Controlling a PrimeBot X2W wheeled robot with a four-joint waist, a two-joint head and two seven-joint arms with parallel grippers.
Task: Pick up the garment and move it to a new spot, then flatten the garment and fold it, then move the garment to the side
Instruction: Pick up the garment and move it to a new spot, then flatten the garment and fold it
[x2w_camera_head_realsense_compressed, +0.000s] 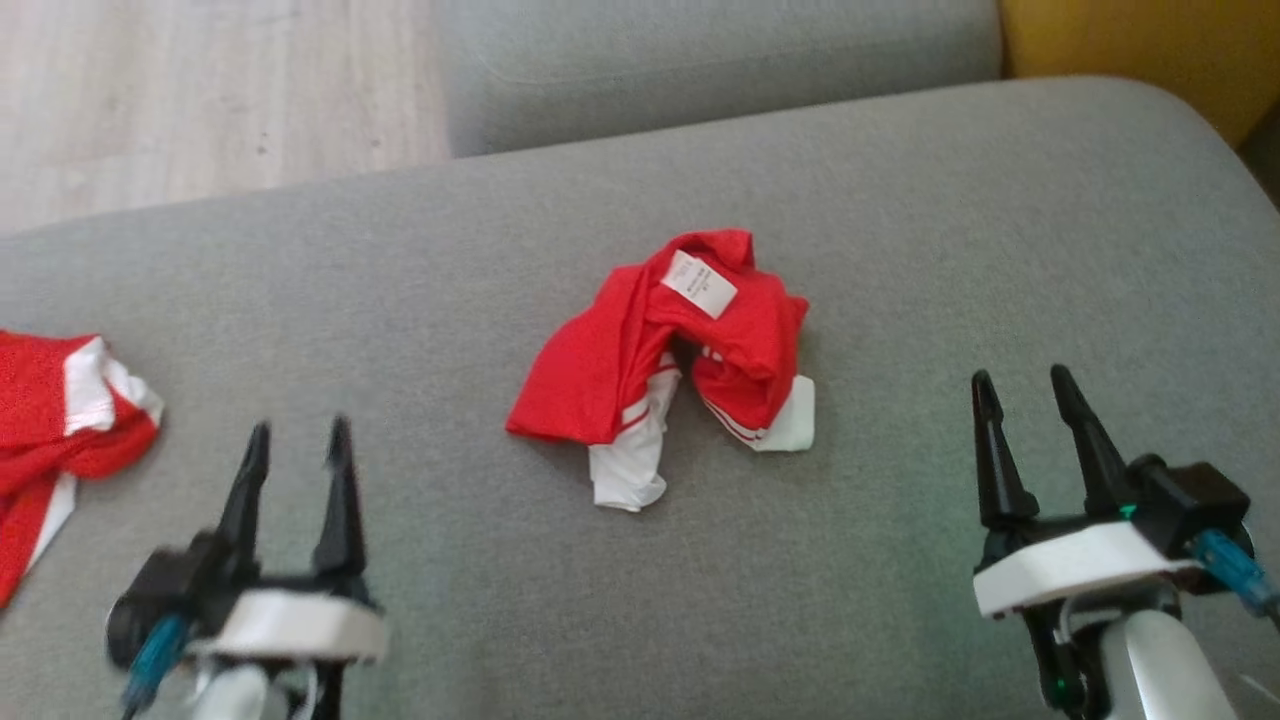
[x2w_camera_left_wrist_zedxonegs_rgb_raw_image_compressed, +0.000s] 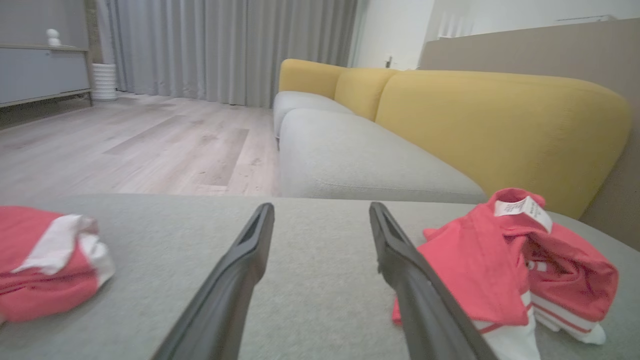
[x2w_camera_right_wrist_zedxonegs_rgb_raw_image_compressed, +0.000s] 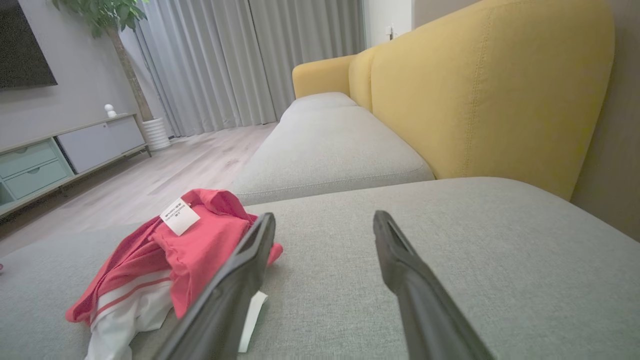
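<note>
Garment (x2w_camera_head_realsense_compressed: 665, 370): crumpled, frame centre. Left gripper (x2w_camera_head_realsense_compressed: 300, 428) lower left, right gripper (x2w_camera_head_realsense_compressed: 1022, 376) lower right: equally near, both wide, empty.

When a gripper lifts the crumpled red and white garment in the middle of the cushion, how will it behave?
Probably floppy: the garment lies in soft folds, so it should droop and unfold. Likely light: the cloth looks thin. Pushed, it may bunch on the woven cushion.

Matt cloth garment (x2w_camera_head_realsense_compressed: 660, 340) on coarse-woven sofa cushion (x2w_camera_head_realsense_compressed: 900, 250)
</note>
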